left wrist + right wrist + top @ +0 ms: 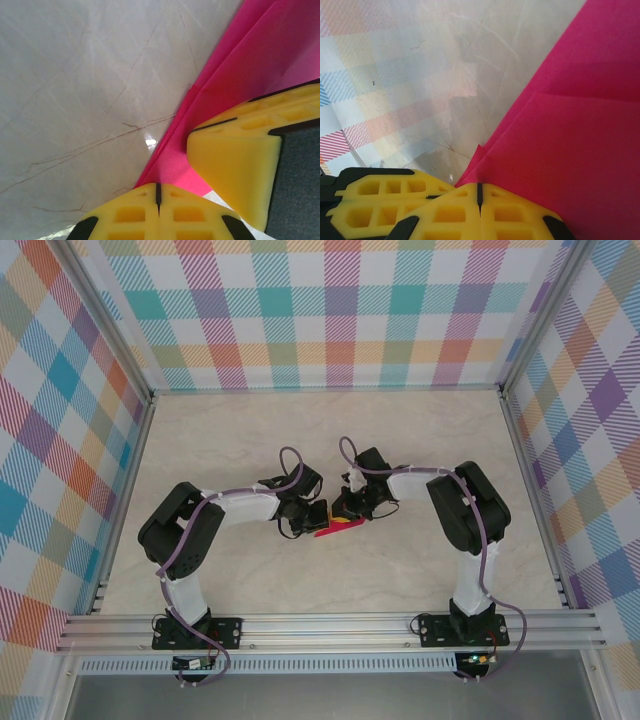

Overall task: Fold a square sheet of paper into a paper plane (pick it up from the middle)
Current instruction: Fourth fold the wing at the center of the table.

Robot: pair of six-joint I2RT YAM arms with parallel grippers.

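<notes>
From above, my two arms met over the middle of the pale worktop (300,440), with the folded pink sheet (335,530) lying low between them. In my left wrist's view my left jaws were clenched tip to tip, and the sheet's layers (240,65) narrowed down into their seam, so I judged them nipped on its end. A yellow pad (230,165) of my right jaws sat on the paper just beside them. In my right wrist's view my right jaws were likewise clenched, the layers (560,150) fanning out from between the tips, one crease crossing them. To sharpen this fold I would hold one end firm and draw the other along the crease, slowly (thin paper tears or skews easily), with the edges matched.
</notes>
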